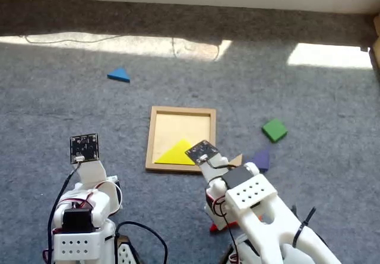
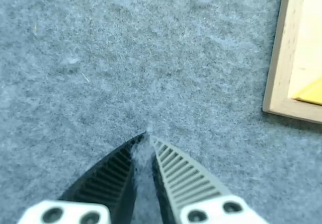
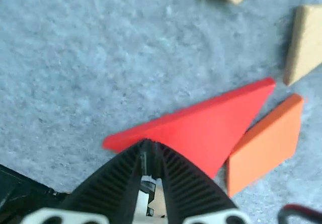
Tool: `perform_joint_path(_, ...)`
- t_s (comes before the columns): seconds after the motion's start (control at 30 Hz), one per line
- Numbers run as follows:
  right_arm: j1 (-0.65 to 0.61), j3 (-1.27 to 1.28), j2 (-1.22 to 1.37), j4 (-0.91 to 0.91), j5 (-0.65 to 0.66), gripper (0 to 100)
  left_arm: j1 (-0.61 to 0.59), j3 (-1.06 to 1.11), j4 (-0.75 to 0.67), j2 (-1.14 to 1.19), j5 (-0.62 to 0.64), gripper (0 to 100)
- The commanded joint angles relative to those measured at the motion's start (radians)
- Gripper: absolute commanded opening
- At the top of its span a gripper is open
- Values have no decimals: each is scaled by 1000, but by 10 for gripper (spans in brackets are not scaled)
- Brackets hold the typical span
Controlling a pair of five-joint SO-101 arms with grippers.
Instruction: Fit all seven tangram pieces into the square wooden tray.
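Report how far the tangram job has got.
Done: only the yellow triangle lies in the tray. In hand: the right gripper, shut, sits at the edge of the red triangle, not visibly gripping it. Left: that one, the orange parallelogram, blue triangle, green square and purple piece, all on carpet.

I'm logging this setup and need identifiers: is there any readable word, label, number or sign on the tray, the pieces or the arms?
No text can be read.
The wooden tray, yellow triangle, blue triangle, green square, red triangle and orange piece are plain.
The left arm's black board and the right arm's black board show only specks, too small to read.
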Motion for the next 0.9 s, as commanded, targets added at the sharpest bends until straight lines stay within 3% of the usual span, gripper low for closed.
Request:
perform_joint_path(0.0,64,19,-28,-53,66,5,15,19,5,-16,-8,5)
perform_joint_path(0.2,200,30,-24,-96,190,5,15,19,5,-16,-8,5)
perform_joint_path(0.5,377,5,292,-412,198,5,15,19,5,-16,-8,5)
perform_joint_path(0.87,443,-351,588,-455,190,5,15,19,5,-16,-8,5)
